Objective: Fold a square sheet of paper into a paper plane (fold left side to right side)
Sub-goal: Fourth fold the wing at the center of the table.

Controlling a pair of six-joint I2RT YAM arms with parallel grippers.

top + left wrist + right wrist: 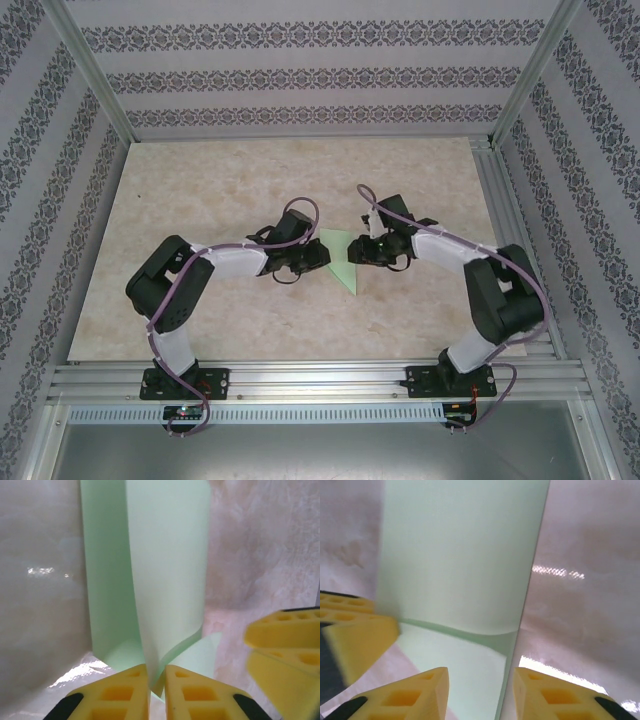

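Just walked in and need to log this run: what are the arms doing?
Two robot arms are working on a pale green sheet of paper in the middle of the table. The left gripper pinches one edge and holds that flap curled up over the rest. The right gripper is open, with a paper edge between its fingers.

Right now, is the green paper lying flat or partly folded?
Partly folded. One flap of the paper curls up off the table, pinched between the left fingers; the rest lies flat.
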